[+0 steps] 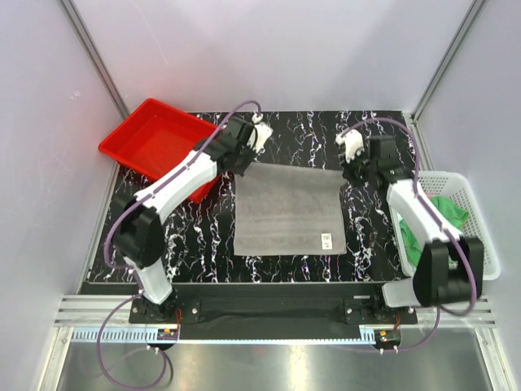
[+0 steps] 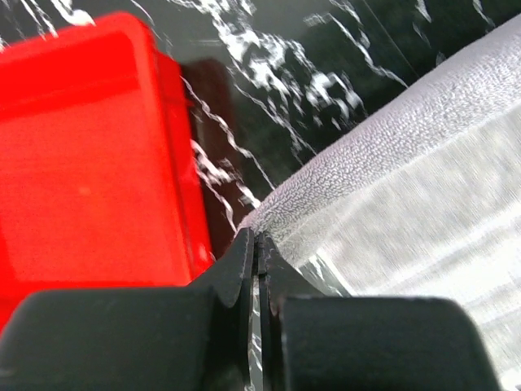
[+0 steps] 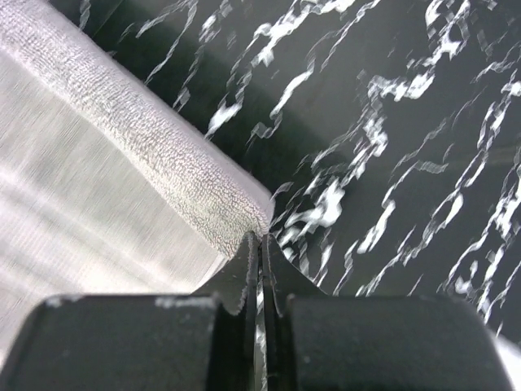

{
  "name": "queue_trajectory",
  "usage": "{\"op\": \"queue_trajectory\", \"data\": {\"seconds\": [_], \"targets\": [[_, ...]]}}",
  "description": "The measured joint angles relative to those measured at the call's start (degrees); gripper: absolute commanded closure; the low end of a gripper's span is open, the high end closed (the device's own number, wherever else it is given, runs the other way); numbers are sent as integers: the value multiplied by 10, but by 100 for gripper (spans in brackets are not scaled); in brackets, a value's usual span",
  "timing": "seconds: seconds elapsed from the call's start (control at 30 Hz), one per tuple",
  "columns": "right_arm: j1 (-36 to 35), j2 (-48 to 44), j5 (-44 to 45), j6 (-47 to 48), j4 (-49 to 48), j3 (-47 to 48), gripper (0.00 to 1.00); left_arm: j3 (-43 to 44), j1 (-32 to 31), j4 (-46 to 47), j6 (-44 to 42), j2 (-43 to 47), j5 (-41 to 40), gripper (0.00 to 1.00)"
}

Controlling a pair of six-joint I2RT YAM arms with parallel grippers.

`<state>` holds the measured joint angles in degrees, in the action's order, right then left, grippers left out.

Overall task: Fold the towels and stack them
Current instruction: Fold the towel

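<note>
A pale grey-white towel (image 1: 286,208) with a small label (image 1: 326,240) lies with its near part on the black marbled table and its far edge held up by both my grippers. My left gripper (image 1: 243,166) is shut on its far left corner, and the left wrist view shows the jaws (image 2: 259,244) closed at the towel's edge (image 2: 391,163). My right gripper (image 1: 346,173) is shut on the far right corner, and the right wrist view shows the jaws (image 3: 261,242) pinching the hem (image 3: 187,179). A bright green towel (image 1: 444,213) lies bunched in the basket. The pink towel and any other towel are out of view.
A red plastic tray (image 1: 159,142) stands at the far left, close beside my left gripper, and it also shows in the left wrist view (image 2: 89,155). A white mesh basket (image 1: 476,236) stands at the right edge of the table.
</note>
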<state>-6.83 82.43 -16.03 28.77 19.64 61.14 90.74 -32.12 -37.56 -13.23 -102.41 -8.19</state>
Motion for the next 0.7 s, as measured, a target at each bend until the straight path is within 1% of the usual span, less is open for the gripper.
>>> {"op": "queue_trajectory", "data": {"seconds": [0.1, 0.23, 0.43, 0.57, 0.7], "targets": [[-12, -77, 7, -6, 12, -59, 100, -56, -18, 0, 15, 42, 0, 100], [-21, -163, 9, -14, 28, -116, 100, -124, -44, -3, 35, 87, -2, 100], [-32, -267, 4, -25, 38, -197, 100, -200, -78, -3, 73, 153, -3, 100], [-45, -301, 11, -39, 52, -241, 100, -236, -99, -2, 100, 165, -3, 100], [-49, -293, 20, -65, 64, -245, 100, -257, -117, -14, 119, 165, 4, 100]]}}
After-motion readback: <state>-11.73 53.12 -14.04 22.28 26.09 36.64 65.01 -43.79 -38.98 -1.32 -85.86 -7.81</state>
